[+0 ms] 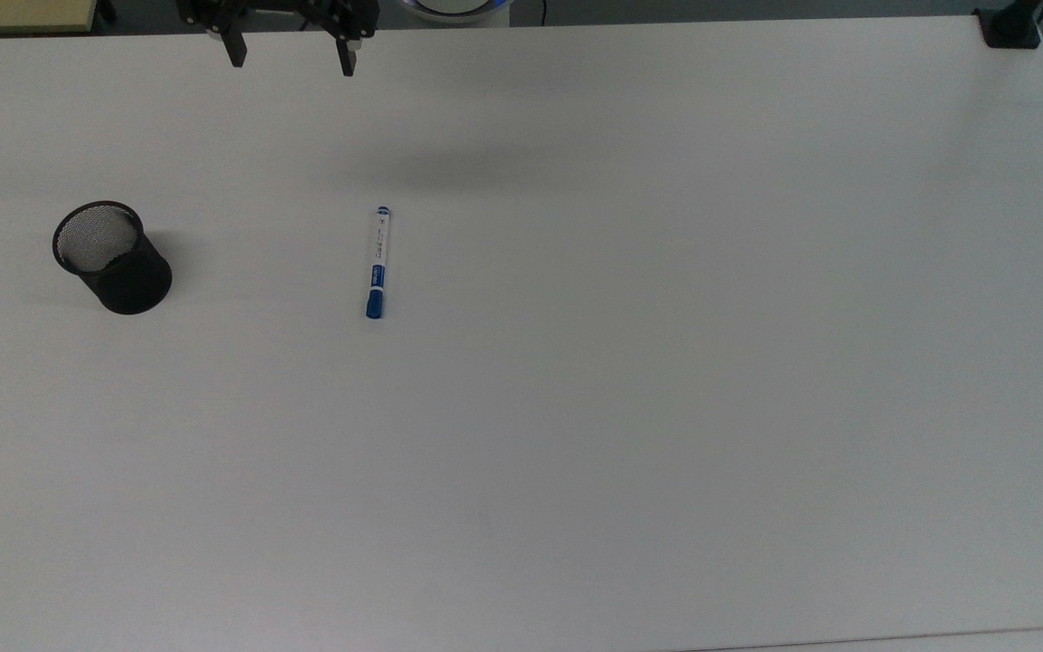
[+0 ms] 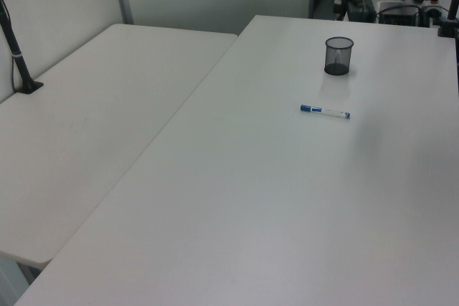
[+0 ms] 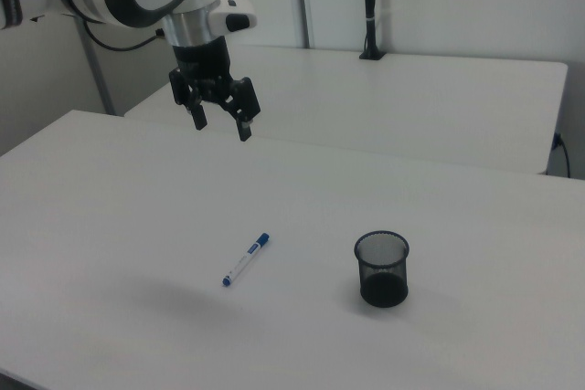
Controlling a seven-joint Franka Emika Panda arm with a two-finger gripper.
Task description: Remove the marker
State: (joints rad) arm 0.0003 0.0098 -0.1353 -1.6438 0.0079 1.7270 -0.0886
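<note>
Top view, marker: your marker [image 1: 377, 263] lay flat on the white table [image 1: 666, 362], blue cap toward the near edge, small blue end toward the far edge.
Right view, marker: it [image 3: 245, 259] lay on a slant, cap end pointing up and to the right, nothing touching it.
Left view, marker: it [image 2: 325, 111] rested crosswise, below the cup in the picture.
Cup: the black mesh cup [image 1: 111, 257] stood upright, well apart from the marker — at the top view's left, at the right view's right [image 3: 382, 268].
Gripper: your gripper [image 3: 221, 122] hung high above the table, well clear of the marker, fingers spread wide and holding nothing — at the top view's upper edge [image 1: 290, 56] both fingertips pointed down.
</note>
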